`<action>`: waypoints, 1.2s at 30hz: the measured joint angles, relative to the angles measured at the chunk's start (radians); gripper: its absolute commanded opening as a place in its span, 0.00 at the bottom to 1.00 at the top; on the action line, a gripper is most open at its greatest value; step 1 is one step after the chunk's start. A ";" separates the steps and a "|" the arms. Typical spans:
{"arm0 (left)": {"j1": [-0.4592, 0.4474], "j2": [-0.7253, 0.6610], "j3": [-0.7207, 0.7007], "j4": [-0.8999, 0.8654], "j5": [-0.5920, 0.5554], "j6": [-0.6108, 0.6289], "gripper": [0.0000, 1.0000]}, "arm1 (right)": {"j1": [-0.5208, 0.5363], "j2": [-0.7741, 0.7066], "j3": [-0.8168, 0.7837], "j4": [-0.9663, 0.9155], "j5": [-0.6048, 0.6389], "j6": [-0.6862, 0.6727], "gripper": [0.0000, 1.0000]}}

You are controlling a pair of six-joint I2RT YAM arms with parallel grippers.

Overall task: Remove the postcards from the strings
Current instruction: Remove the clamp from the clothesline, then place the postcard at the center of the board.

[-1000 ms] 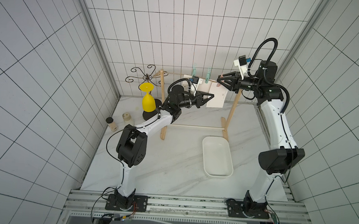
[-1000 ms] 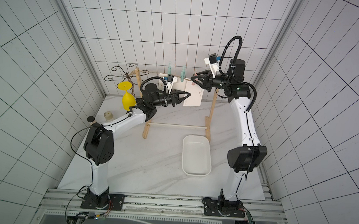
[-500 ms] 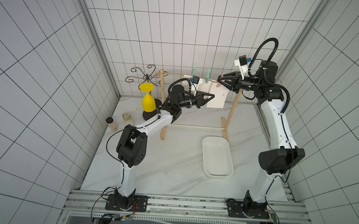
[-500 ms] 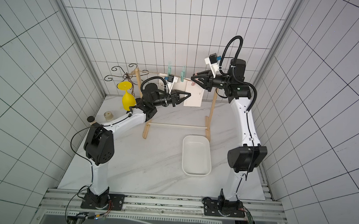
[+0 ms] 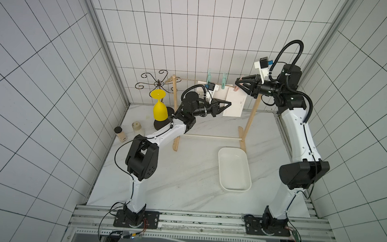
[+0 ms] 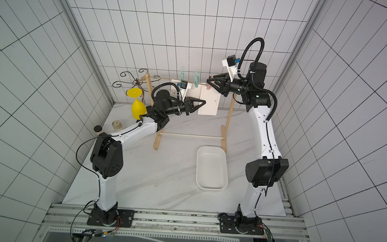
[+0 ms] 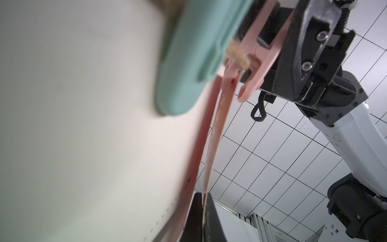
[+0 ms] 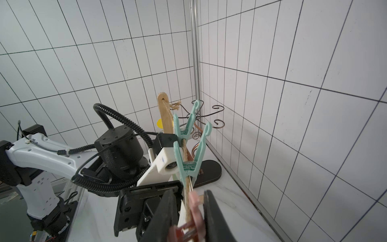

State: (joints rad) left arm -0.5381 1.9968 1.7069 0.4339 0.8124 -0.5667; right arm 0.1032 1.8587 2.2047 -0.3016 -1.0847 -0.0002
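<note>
The strings (image 5: pixel 190 80) run between two wooden posts, with postcards hanging from pegs. My left gripper (image 5: pixel 229 104) is shut on the left edge of the rightmost postcard (image 5: pixel 233 104) (image 6: pixel 209 104); the left wrist view shows that card edge-on (image 7: pixel 215 130), pinched between the fingertips (image 7: pixel 198 209). My right gripper (image 5: pixel 237 84) (image 8: pixel 189 201) is shut on the pink clothespin (image 8: pixel 194 209) (image 7: pixel 259 56) that pins this card to the string (image 8: pixel 185 150). Another postcard (image 5: pixel 219 94) hangs behind it under a teal clothespin (image 5: pixel 224 78), and a further teal clothespin (image 5: pixel 209 75) stands to its left.
A white tray (image 5: pixel 233 188) lies on the marble table in front of the right post (image 5: pixel 251 120). A yellow glass (image 5: pixel 160 108) hangs upside down on a wire rack by the left post (image 5: pixel 174 95). Two small jars (image 5: pixel 120 133) stand near the left wall.
The right gripper's fingers have closed in a little on the pink clothespin. The left arm stays where it was; the right arm has moved up a little with the clothespin.
</note>
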 measured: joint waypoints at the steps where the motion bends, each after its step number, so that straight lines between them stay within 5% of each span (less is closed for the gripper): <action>1: -0.002 0.000 0.000 0.000 0.000 0.002 0.00 | 0.000 -0.013 -0.009 0.021 0.014 0.013 0.00; 18: -0.010 -0.029 -0.077 -0.005 -0.010 0.007 0.00 | 0.000 -0.073 -0.066 0.253 0.089 0.171 0.00; 29: -0.034 -0.223 -0.330 0.025 -0.067 0.018 0.00 | 0.000 -0.303 -0.367 0.432 0.138 0.253 0.00; 36: -0.035 -0.446 -0.565 0.040 -0.131 0.018 0.00 | 0.002 -0.571 -0.712 0.519 0.200 0.277 0.00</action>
State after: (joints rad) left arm -0.5732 1.5509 1.1423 0.4740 0.6811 -0.5484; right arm 0.1047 1.2873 1.4925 0.2176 -0.8848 0.2768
